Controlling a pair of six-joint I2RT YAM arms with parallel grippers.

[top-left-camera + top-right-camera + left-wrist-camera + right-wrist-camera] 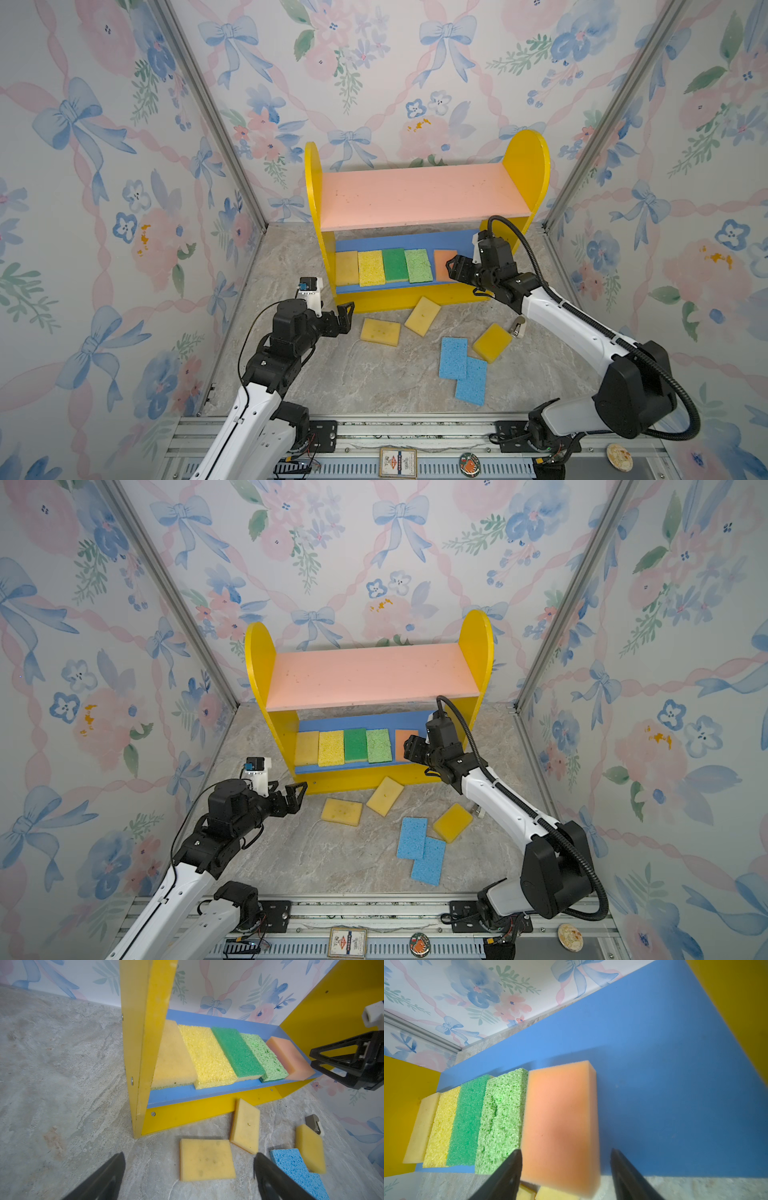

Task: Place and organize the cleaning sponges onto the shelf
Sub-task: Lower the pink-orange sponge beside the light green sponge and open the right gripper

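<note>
The shelf (pixel 415 195) stands at the back with a bare pink upper board. On its blue lower board (pixel 654 1064) five sponges lie in a row: two yellow (pixel 347 268), dark green (pixel 395 264), light green (pixel 419 266) and orange (pixel 560 1118). My right gripper (pixel 565 1150) is open around the orange sponge's near end, with a gap at one finger. The orange sponge overhangs the board's front edge. On the floor lie three yellow sponges (pixel 380 331) and two overlapping light blue ones (pixel 453 358). My left gripper (pixel 189 1154) is open and empty, left of the nearest yellow sponge (pixel 206 1159).
A small grey and white part (pixel 517 326) lies on the floor beside the right arm. Flowered walls close in the back and both sides. An aluminium rail (pixel 415 432) with the arm bases runs along the front edge.
</note>
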